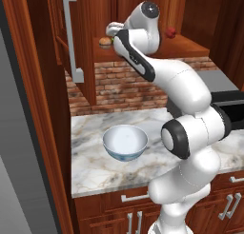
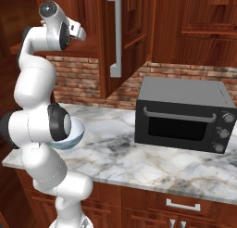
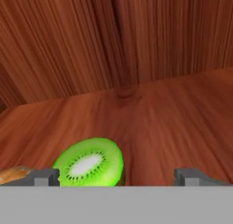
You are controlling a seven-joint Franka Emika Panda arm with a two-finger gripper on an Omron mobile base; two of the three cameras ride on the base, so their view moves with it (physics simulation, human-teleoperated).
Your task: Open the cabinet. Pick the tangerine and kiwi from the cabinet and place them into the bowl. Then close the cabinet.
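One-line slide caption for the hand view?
Open jaws reach along the cabinet shelf toward the kiwi, which lies just ahead near one fingertip.

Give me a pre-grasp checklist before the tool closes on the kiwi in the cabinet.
1. Cabinet door open: ok.
2. Tool open: ok, jaws spread wide.
3. Kiwi between the jaws: ok, though it sits close to the left fingertip rather than centred.
4. Tangerine apart from the kiwi: cannot tell, an orange-brown edge shows just left of the fingertip.
5. Bowl upright on the counter, ready to receive: ok.
6. Bowl empty: ok.
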